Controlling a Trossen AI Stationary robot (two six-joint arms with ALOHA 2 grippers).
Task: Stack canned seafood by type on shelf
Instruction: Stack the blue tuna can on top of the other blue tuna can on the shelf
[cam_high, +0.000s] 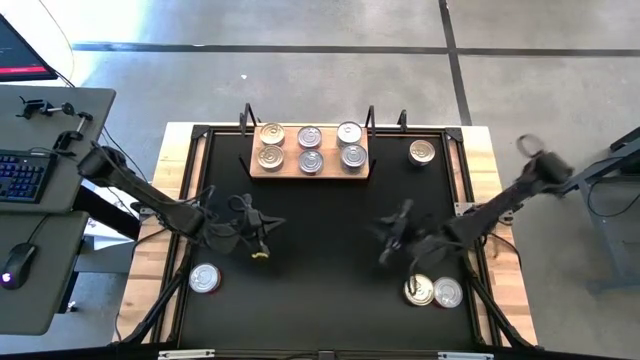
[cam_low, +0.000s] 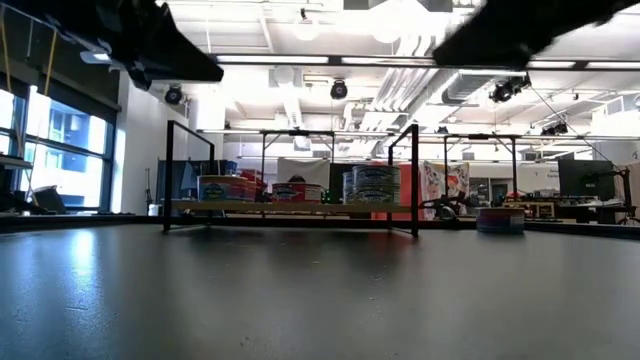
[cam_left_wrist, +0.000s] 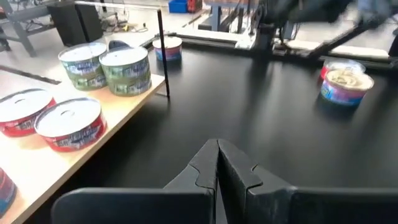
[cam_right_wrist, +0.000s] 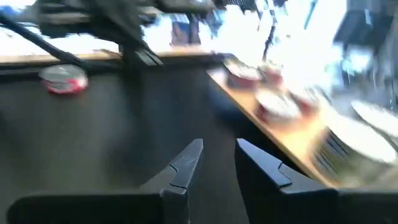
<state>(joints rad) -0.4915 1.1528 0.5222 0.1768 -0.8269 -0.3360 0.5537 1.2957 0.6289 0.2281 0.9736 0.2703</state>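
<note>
The wooden shelf (cam_high: 310, 165) lies at the mat's far edge and carries tins (cam_high: 310, 147) in two rows of three, the green-labelled ones stacked two high. In the left wrist view these tins show as green-labelled (cam_left_wrist: 127, 70) and red-labelled (cam_left_wrist: 68, 121). Loose tins stand on the mat: one right of the shelf (cam_high: 422, 152), one near left (cam_high: 204, 279), and two near right (cam_high: 432, 291). My left gripper (cam_high: 262, 242) hovers at centre-left, shut and empty (cam_left_wrist: 217, 155). My right gripper (cam_high: 385, 247) hovers at centre-right, open and empty (cam_right_wrist: 217, 152).
A black wire frame (cam_low: 415, 180) stands around the shelf. The black mat (cam_high: 320, 300) covers the table, with a light wooden rim (cam_high: 490, 180) around it. A desk with a keyboard (cam_high: 20, 175) stands off the table's left side.
</note>
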